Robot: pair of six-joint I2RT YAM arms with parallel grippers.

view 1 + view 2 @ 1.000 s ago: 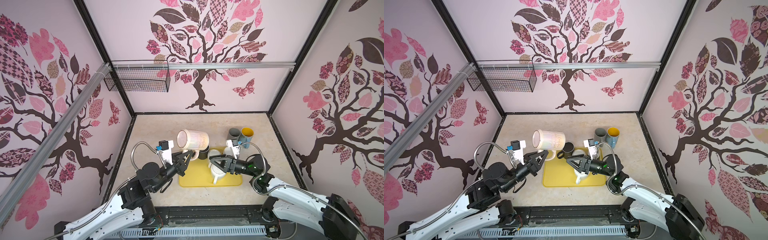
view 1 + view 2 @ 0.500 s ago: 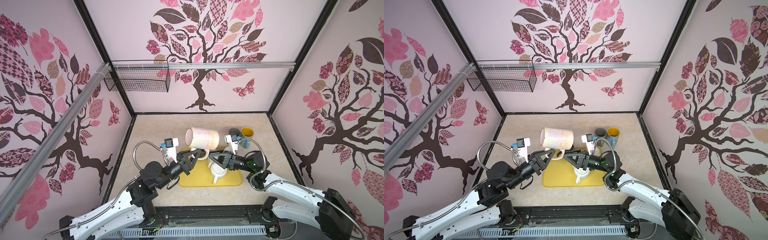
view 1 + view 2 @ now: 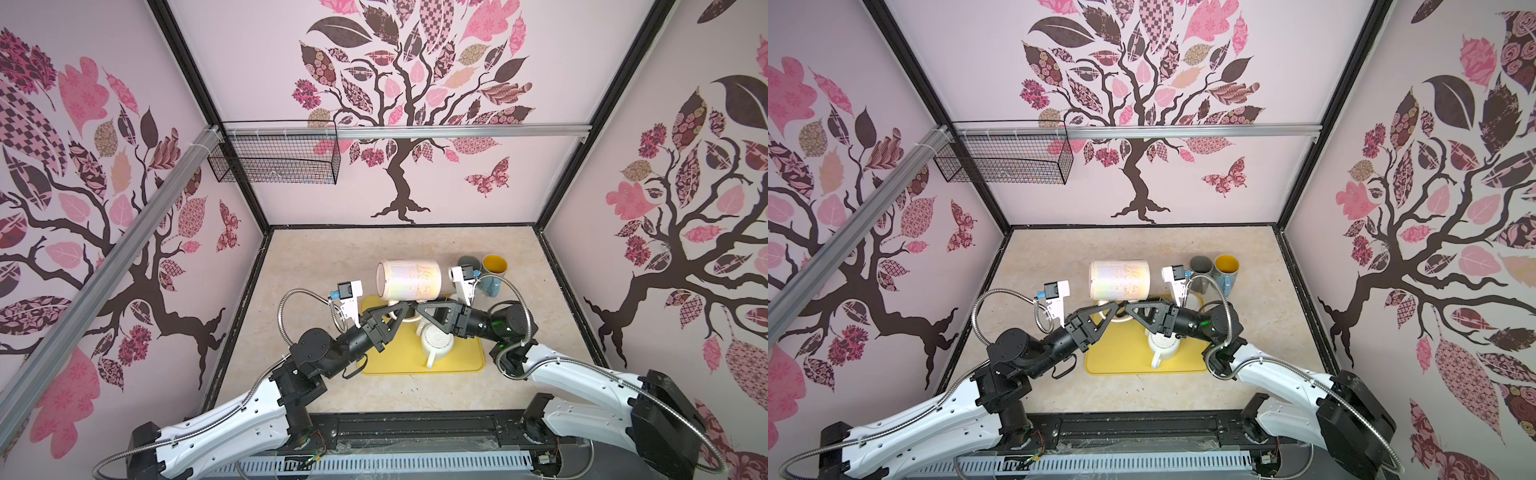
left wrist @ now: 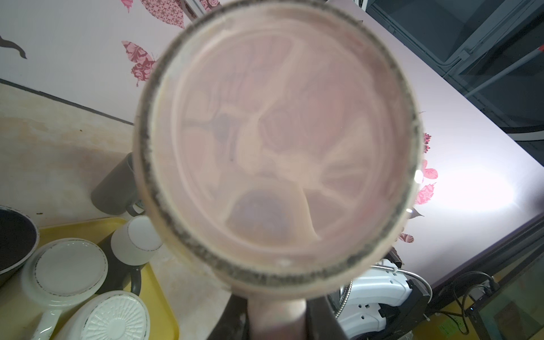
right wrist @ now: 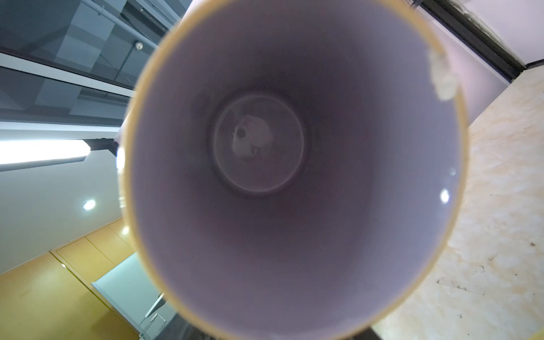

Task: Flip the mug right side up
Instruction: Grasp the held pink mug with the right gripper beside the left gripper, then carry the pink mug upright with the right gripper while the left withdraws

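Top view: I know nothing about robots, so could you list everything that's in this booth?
big mug: one, pearly cream, in the air on its side
tray: one, yellow, mid-table
white cups: three, white, bottoms up on the tray
grey cup: one, grey, behind the tray
blue cup: one, blue, yellow inside, beside the grey cup
basket: one, black wire, on the back wall
table: one, beige
arms: two, white and black, near edge
left fingers: black, clamped on the big mug's handle
right fingers: black, tips meeting the left fingers

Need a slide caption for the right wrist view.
Right wrist camera looks straight into the empty mug, its rim filling the frame, beige countertop beyond.
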